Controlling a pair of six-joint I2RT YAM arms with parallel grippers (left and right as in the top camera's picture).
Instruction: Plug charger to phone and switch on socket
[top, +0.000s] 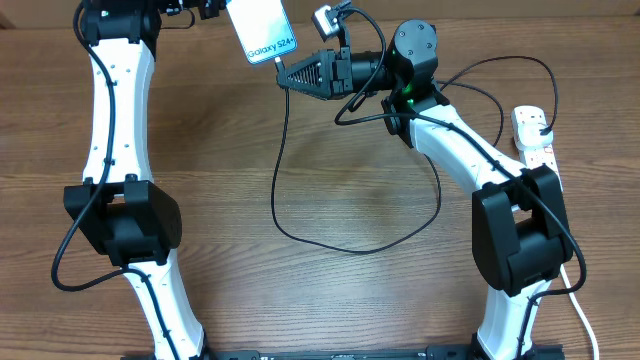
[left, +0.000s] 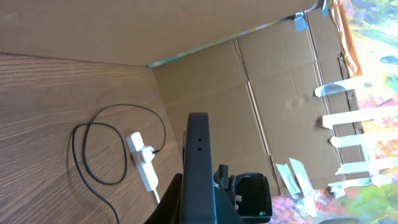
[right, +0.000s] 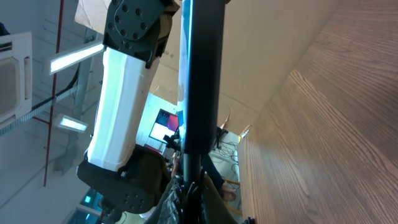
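Clenched on the phone (top: 259, 30) at the left gripper (top: 218, 8), holding it clear of the table (top: 220, 150) at the far edge, blue screen upward and tilted; pinched on the connector end of the charger (top: 277, 170) at the right gripper (top: 284, 76), tip right at the phone's lower edge; cannot tell whether seated. Trails black cable toward the near side, loops wide over the wood, passes under the right arm (top: 455, 140) and reaches the socket (top: 533, 135) at the right edge, well apart from the phone; ends there in a white plug (left: 148, 152); beside it, a thick white cord (top: 583, 310). From overhead, shows screen text and the whole loop; from the left wrist, only the phone's dark edge, with socket and cable coil beyond and a cardboard wall (left: 273, 87) behind; from the right wrist, the phone edge-on again, blocking the connector joint, the left arm (right: 121, 106) behind it.
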